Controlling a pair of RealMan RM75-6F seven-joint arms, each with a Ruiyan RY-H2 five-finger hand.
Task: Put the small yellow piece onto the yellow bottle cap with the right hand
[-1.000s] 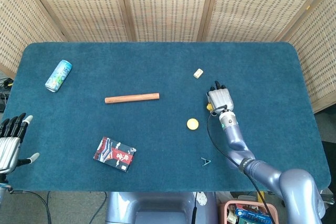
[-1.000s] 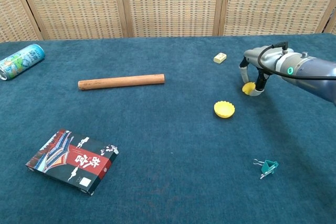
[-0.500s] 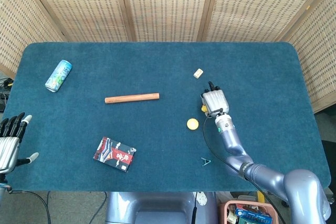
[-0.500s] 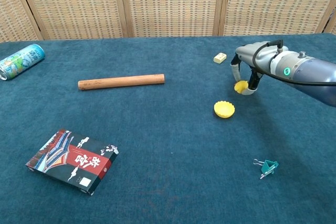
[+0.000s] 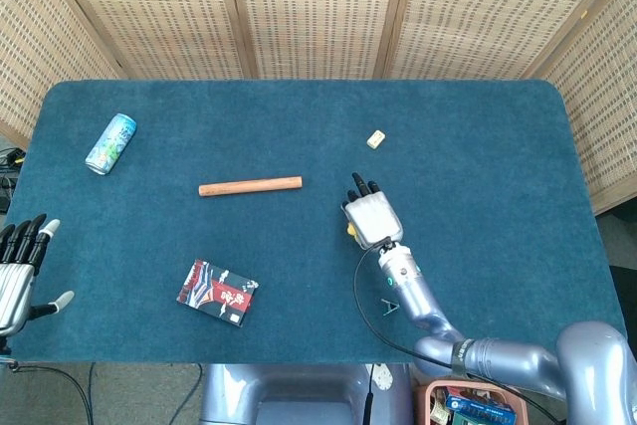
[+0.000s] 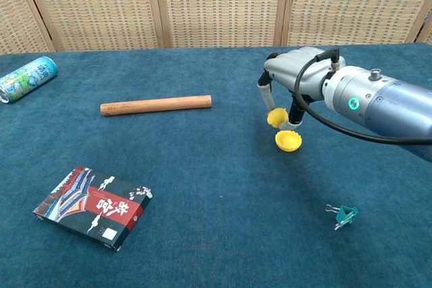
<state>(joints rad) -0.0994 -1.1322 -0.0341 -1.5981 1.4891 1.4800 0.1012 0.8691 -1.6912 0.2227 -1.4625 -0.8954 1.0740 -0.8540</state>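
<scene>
My right hand (image 6: 291,82) (image 5: 371,218) hangs over the middle right of the table and pinches the small yellow piece (image 6: 276,118) between its fingertips. The yellow bottle cap (image 6: 288,141) lies on the cloth just below and slightly right of the piece, apart from it. In the head view the hand covers the cap, and only a sliver of the yellow piece (image 5: 350,231) shows at its left edge. My left hand (image 5: 20,271) rests off the table's left front corner, fingers spread, holding nothing.
A wooden rod (image 6: 156,104) lies left of centre. A drink can (image 6: 27,79) is at the far left, a patterned box (image 6: 93,207) at the front left, a small cream block (image 5: 376,139) behind the right hand, a teal clip (image 6: 343,214) at the front right.
My right hand has carried the small yellow piece leftward and toward me, from right of the cap to just above it. The left hand has barely moved.
</scene>
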